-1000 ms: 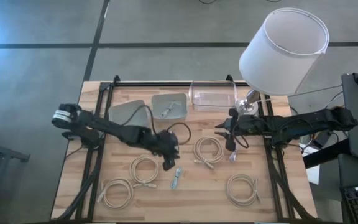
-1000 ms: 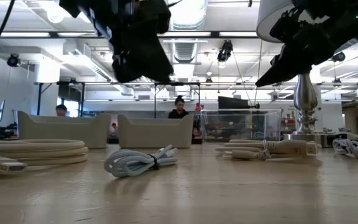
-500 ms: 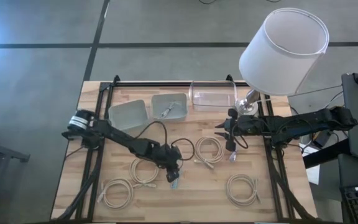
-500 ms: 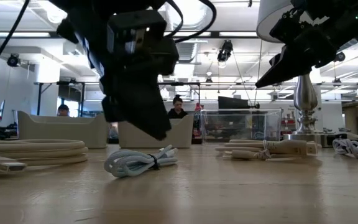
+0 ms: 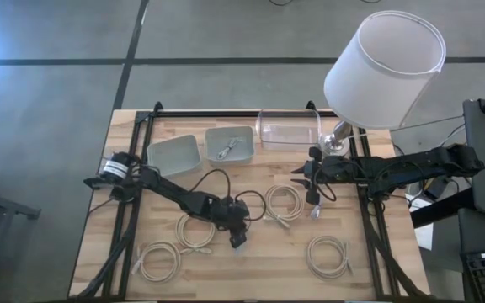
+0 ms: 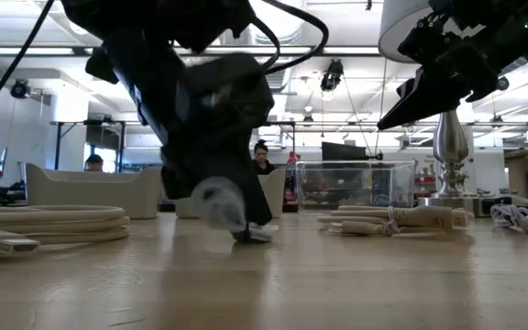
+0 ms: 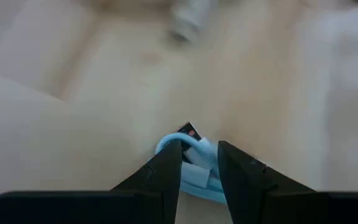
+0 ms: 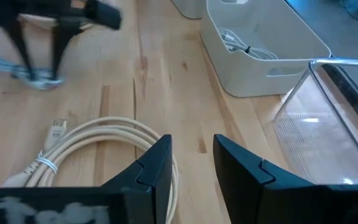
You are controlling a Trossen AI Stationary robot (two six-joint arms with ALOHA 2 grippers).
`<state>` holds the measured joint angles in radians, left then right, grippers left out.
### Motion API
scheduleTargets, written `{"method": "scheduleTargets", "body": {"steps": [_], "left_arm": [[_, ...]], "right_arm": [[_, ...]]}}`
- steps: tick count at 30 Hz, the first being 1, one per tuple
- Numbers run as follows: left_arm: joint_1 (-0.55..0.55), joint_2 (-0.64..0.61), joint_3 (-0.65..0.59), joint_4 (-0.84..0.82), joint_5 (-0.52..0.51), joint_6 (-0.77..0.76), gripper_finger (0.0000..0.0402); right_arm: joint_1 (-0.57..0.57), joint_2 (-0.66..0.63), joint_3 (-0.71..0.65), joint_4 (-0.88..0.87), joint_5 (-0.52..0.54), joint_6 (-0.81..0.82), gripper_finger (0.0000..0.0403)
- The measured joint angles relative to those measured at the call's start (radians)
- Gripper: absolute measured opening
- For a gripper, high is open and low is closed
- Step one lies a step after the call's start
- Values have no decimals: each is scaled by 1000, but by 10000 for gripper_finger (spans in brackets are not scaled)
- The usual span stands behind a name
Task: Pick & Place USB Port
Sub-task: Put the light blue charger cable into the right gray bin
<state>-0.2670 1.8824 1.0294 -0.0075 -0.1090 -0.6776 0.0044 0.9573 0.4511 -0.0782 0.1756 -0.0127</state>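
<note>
A small light-blue cable bundle (image 7: 199,163) tied with a black band is tipped up on the wooden table, near its middle (image 6: 253,233). My left gripper (image 5: 238,239) has come down on it from above, open, with one finger on each side of the bundle (image 8: 40,79). In the high view the gripper hides most of the bundle. My right gripper (image 5: 306,187) waits open in the air by the lamp base, above a beige cable coil (image 8: 98,134), and touches nothing. My left gripper (image 7: 200,148) points down at the bundle from above, and the bundle's loops (image 7: 194,149) fill the gap between its two fingers. The fingers touch it. The bundle's loops are raised off the table.
Two grey bins (image 5: 173,154) (image 5: 231,143), one with a cable in it, and a clear box (image 5: 289,130) stand along the far edge. A lamp (image 5: 386,59) stands far right. Several beige coils (image 5: 196,229) (image 5: 159,260) (image 5: 327,255) lie around. Another small blue cable (image 5: 315,210) lies under the right arm.
My left gripper has moved toward the table's near edge and a little right, and has come down from well above the table until its fingertips stand at the table around the blue bundle. The bundle has been tipped up.
</note>
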Motion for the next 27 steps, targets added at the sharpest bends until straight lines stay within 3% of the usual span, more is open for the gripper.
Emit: {"method": "scheduleTargets", "body": {"steps": [6, 14, 20, 27], "left_arm": [[54, -2, 0, -13, -167, 96, 93], [118, 0, -2, -11, -178, 163, 87], [127, 0, -2, -11, -181, 187, 14], [123, -3, -2, -8, -197, 186, 3]], "right_arm": [[0, 0, 0, 1, 0, -8, 121], [0, 0, 0, 1, 0, -17, 125], [0, 0, 0, 1, 0, -17, 117], [0, 0, 0, 1, 0, -17, 111]]}}
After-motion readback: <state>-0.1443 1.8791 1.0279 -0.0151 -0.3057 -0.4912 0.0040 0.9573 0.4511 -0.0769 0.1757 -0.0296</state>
